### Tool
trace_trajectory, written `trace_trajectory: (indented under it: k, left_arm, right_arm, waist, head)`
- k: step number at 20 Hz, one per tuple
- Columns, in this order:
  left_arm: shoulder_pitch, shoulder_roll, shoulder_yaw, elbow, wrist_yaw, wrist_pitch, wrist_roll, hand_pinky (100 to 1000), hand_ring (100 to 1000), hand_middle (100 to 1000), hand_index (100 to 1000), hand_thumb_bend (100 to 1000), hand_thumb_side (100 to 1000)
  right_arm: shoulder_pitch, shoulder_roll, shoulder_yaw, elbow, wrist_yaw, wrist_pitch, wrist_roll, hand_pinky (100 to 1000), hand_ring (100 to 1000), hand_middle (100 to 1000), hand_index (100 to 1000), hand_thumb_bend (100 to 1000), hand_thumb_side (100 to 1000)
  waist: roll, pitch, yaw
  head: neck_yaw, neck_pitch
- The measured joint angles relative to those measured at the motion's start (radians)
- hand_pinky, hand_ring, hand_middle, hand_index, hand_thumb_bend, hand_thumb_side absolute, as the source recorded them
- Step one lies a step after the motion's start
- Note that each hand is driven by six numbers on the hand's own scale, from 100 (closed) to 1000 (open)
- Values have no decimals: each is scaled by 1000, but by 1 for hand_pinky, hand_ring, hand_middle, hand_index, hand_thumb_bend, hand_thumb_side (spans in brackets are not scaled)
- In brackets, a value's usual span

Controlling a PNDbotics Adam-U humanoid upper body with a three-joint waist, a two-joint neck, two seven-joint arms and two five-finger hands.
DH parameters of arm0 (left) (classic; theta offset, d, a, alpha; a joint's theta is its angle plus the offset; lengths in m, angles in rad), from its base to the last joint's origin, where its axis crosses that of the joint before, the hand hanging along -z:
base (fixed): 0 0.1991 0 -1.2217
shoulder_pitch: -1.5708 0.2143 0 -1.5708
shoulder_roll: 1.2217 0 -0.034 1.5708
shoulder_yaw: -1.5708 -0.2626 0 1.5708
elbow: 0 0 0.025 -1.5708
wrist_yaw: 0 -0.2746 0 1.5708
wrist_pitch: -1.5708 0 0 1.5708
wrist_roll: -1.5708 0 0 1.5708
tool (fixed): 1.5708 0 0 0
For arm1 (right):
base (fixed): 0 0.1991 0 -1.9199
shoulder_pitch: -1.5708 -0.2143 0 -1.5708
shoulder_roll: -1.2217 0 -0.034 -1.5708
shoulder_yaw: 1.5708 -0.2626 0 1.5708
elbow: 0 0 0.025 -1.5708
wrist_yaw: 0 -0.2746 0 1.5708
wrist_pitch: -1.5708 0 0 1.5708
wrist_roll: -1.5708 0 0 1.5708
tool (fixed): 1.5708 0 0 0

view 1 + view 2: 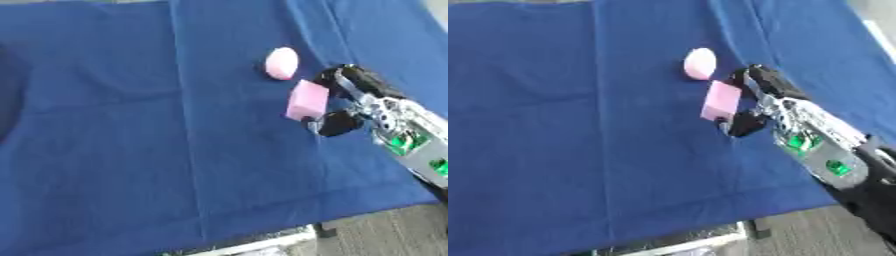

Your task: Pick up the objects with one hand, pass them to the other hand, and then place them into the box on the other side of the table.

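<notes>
A pink block (308, 100) is pinched between the fingers and thumb of my right hand (350, 100), which comes in from the right edge over the blue cloth. Whether the block touches the cloth I cannot tell. A pale pink egg-shaped object (282, 63) lies on the cloth just beyond the block, apart from the hand. My left hand shows in neither view. No box is in view.
The blue cloth (131, 125) covers the table, with creases running from back to front. Its front edge (289, 227) runs along the bottom, with floor beyond at the lower right. A dark shadow lies at the far left edge.
</notes>
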Motion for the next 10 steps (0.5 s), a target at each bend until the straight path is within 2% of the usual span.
trace_trajectory:
  k: [5,10]
  left_arm:
    - [0,1,0,-32,17,-6,4,981,794,785,797,100,596]
    - [-1,6,-1,-113,53,-27,5,972,792,784,799,100,602]
  right_arm:
    - [-10,2,0,0,-127,-33,-149,553,639,492,549,105,100]
    - [-18,3,3,0,-273,-68,-307,539,631,498,547,100,100]
  waist:
    - [0,-3,7]
    - [5,-5,24]
  head:
    - [0,0]
    - [-2,0]
